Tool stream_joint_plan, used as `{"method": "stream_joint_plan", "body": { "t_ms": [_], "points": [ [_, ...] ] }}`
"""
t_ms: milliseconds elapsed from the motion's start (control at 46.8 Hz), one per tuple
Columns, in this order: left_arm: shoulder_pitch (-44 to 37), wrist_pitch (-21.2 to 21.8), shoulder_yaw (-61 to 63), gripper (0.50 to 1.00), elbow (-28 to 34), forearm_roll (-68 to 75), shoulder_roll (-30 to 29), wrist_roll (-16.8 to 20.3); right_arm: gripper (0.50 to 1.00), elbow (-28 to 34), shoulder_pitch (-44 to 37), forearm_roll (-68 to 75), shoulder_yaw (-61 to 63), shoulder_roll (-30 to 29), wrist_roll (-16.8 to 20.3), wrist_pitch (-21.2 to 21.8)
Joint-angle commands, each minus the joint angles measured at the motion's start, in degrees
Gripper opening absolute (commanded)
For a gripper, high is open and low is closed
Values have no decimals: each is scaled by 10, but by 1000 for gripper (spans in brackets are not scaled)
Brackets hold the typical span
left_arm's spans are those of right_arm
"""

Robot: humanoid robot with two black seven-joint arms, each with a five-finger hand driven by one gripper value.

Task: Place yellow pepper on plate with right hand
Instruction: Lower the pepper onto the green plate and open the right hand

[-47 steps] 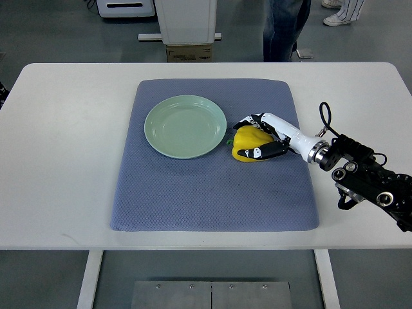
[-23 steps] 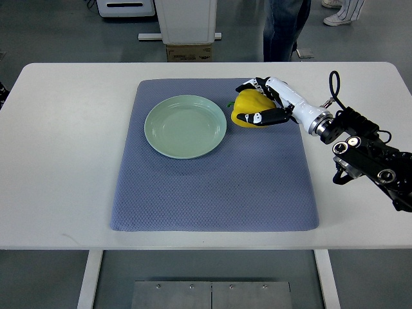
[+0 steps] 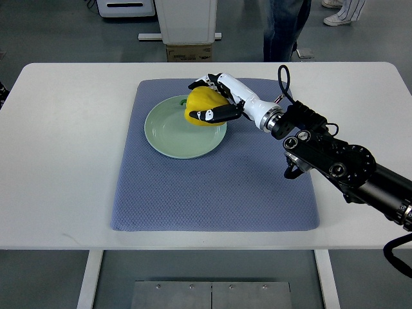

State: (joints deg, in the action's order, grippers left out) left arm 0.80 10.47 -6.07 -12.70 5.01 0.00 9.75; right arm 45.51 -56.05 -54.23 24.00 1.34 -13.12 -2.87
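The yellow pepper (image 3: pixel 201 106) is held over the right part of the pale green plate (image 3: pixel 168 132), which lies on a blue-grey mat (image 3: pixel 212 187). My right hand (image 3: pixel 211 98) is shut on the pepper, its black-tipped fingers wrapped around it from the right. The white forearm runs back to the black arm (image 3: pixel 335 164) coming in from the right edge. Whether the pepper touches the plate I cannot tell. The left arm does not show.
The mat covers the middle of a white table (image 3: pixel 58 161). Beyond the far table edge stand a white machine base (image 3: pixel 187 22) and a person's legs (image 3: pixel 283 26).
My right hand has carried the pepper up and to the left, from the mat to the right of the plate to above the plate's right part. The arm has reached further across the table.
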Motion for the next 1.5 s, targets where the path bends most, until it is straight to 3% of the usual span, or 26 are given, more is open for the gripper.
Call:
{"method": "stream_joint_plan", "body": {
  "t_ms": [0,1070,1091,1134,1155,1219,1476],
  "points": [
    [0,0,0,1000,0,0,0,0,500,-2,0,0,0,-13,6,-2],
    [0,0,0,1000,0,0,0,0,500,-6,5,0,-67,-13,22,-15],
    [0,0,0,1000,0,0,0,0,553,-6,5,2,-66,-13,23,-15],
    [0,0,0,1000,0,0,0,0,833,-6,5,3,-65,-13,23,-15],
    [0,0,0,1000,0,0,0,0,896,-5,5,3,-65,-13,22,-16],
    [0,0,0,1000,0,0,0,0,985,-2,5,13,-64,-13,22,-16],
    [0,0,0,1000,0,0,0,0,998,-2,3,17,-47,-13,22,-16]
  ]
}}
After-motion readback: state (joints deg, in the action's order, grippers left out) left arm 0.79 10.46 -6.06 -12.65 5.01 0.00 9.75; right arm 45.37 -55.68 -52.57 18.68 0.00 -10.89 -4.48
